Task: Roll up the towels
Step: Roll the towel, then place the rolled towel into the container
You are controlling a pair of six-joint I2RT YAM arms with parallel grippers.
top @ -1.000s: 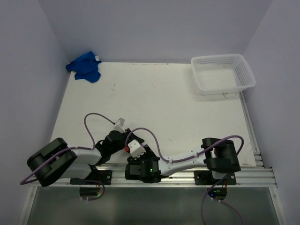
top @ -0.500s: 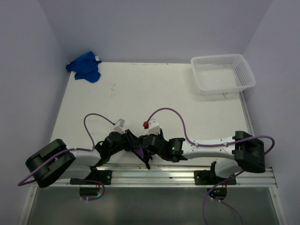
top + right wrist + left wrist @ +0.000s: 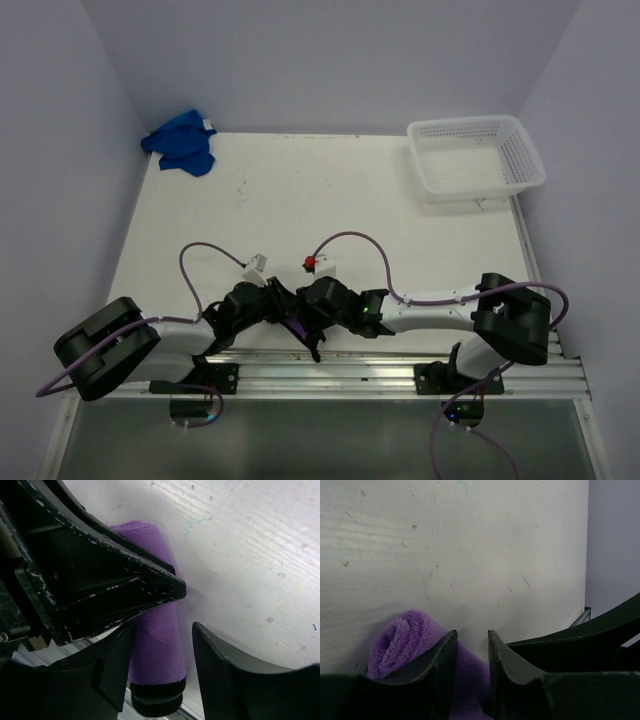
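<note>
The dark purple towel (image 3: 152,645) lies rolled up near the table's front edge, its black hem (image 3: 155,705) at the near end. It shows as a sliver (image 3: 296,326) between both arms in the top view. My left gripper (image 3: 471,635) is partly open around the roll (image 3: 402,642), with purple cloth filling the gap between its fingers. From the other side, my right gripper (image 3: 162,630) straddles the same roll, open, with a gap on its right finger's side. Both the left gripper (image 3: 283,308) and right gripper (image 3: 312,322) meet at the towel. The blue towel (image 3: 180,143) lies crumpled in the far left corner.
A white mesh basket (image 3: 524,150) stands at the far right corner. The metal rail (image 3: 380,375) runs along the near edge just in front of the roll. Purple cables loop above both arms. Walls close in the table on three sides.
The right arm shifted a little and turned at the purple towel, and its jaws have narrowed around the roll. The left gripper kept its hold in place.
</note>
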